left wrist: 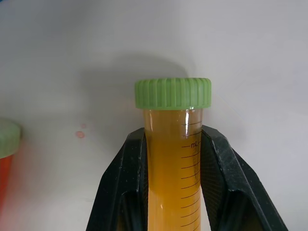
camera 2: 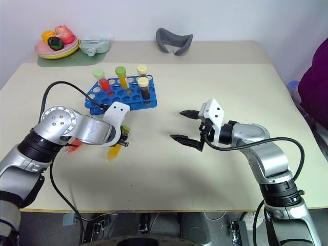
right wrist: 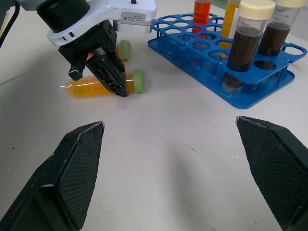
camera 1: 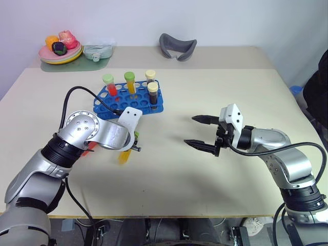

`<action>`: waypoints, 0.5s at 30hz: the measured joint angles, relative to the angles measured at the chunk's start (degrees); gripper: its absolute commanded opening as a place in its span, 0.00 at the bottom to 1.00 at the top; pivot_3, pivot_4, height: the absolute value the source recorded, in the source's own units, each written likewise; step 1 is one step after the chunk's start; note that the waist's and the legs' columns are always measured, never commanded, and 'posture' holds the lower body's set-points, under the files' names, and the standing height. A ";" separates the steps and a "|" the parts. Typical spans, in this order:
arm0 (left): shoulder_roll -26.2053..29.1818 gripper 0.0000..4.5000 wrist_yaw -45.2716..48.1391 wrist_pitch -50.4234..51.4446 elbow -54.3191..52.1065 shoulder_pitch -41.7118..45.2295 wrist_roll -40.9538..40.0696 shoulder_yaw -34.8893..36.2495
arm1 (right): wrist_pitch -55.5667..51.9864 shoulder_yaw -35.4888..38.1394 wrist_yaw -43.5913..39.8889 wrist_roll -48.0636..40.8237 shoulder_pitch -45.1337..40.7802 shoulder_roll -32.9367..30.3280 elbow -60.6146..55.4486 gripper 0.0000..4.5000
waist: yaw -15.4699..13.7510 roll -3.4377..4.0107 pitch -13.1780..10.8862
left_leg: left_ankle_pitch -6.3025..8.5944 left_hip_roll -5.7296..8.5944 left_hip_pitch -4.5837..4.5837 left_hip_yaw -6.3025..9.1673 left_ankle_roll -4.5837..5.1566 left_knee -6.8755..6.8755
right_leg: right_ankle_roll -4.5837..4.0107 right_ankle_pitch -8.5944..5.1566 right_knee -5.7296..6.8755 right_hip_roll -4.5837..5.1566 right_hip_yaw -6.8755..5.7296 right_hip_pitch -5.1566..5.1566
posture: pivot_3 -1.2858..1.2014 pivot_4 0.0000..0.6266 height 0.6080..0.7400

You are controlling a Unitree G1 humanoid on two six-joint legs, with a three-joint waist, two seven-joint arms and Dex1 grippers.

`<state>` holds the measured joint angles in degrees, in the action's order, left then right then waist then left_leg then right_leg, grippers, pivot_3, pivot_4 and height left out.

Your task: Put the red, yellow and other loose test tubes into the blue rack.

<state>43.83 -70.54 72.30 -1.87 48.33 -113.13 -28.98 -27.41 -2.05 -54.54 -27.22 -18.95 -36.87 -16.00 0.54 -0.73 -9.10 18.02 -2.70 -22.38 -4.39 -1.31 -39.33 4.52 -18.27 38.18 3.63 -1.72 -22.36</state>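
A yellow-orange test tube with a green cap lies on the table in front of the blue rack. My left gripper points down at it and is shut on it; in the left wrist view the black fingers clamp its body just below the cap. A red tube with a pale green cap lies beside it, partly hidden under my left arm. Several capped tubes stand in the rack: red, yellow and two dark brown. My right gripper hovers to the right, open and with nothing between its fingers.
At the far left of the table there is a plate of toy food and a clear container. A grey curved object lies at the far edge. Bare tabletop lies between my two grippers.
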 measured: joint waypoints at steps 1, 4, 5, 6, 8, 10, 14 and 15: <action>1.28 0.18 -0.03 0.53 -0.44 0.66 0.37 -0.34 | 0.00 0.00 0.04 0.00 -0.01 0.01 0.00 1.00 | 0.02 -0.05 -0.04 | 0.00 0.00 -0.02 0.00 -0.01 0.01 | 0.00 0.00 0.00 -0.01 0.00 -0.03 | 0.52 0.24 0.96; 5.69 0.18 1.99 1.23 -6.54 3.43 4.62 1.33 | -0.02 -0.03 0.06 -0.01 -0.22 0.02 0.07 1.00 | 0.02 -0.08 -0.08 | -0.01 0.01 -0.04 -0.03 -0.01 0.08 | 0.00 0.00 -0.06 -0.02 0.00 -0.05 | 0.52 0.24 0.96; 6.81 0.18 4.93 0.83 -10.22 3.52 7.33 3.72 | -0.03 -0.03 0.04 -0.03 -0.35 0.01 0.12 1.00 | 0.01 -0.08 -0.09 | -0.01 0.02 -0.04 -0.05 -0.01 0.10 | 0.00 0.00 -0.08 -0.04 0.00 -0.05 | 0.52 0.24 0.96; 7.44 0.18 8.32 0.11 -13.85 3.49 10.09 6.38 | -0.04 -0.03 0.04 -0.03 -0.61 0.00 0.27 1.00 | -0.11 -0.07 -0.08 | -0.01 0.03 -0.04 -0.05 -0.01 0.12 | 0.01 -0.01 -0.10 -0.04 -0.02 -0.04 | 0.52 0.24 0.96; 8.27 0.18 17.90 -4.60 -21.15 0.74 18.06 12.55 | -0.10 -0.04 -0.02 -0.07 -1.34 0.02 0.48 1.00 | -0.11 -0.03 -0.11 | -0.01 0.04 -0.02 -0.10 -0.02 0.14 | 0.01 -0.01 -0.11 -0.06 -0.06 -0.04 | 0.52 0.24 0.96; 8.75 0.18 27.64 -12.57 -26.79 -5.39 28.63 18.84 | -0.21 -0.05 -0.05 -0.16 -1.95 0.24 0.66 1.00 | 0.07 0.01 -0.11 | -0.04 0.10 0.01 -0.18 -0.07 0.18 | 0.01 -0.01 -0.12 -0.13 -0.06 -0.06 | 0.52 0.24 0.96; 8.62 0.18 37.67 -27.84 -29.54 -14.40 53.61 21.94 | -0.37 -0.17 0.09 -0.16 -3.14 1.42 1.86 1.00 | -0.05 0.03 -0.13 | -0.07 0.16 0.00 -0.19 -0.14 0.21 | 0.00 -0.01 -0.12 -0.22 -0.05 -0.07 | 0.52 0.24 0.96; 7.25 0.18 38.81 -32.37 -29.42 -16.44 60.95 21.76 | -0.37 -0.18 0.20 -0.17 -3.61 2.13 2.10 1.00 | -0.09 0.03 -0.12 | -0.07 0.17 0.00 -0.19 -0.13 0.21 | 0.00 -0.01 -0.13 -0.20 -0.03 -0.07 | 0.52 0.24 0.96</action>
<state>51.08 -31.73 39.93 -31.29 31.90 -52.18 -7.22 -27.79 -2.23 -54.34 -27.38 -22.56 -34.75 -13.90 0.46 -0.70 -9.23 17.95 -2.54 -22.37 -4.58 -1.44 -39.12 4.52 -18.27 38.05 3.43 -1.75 -22.43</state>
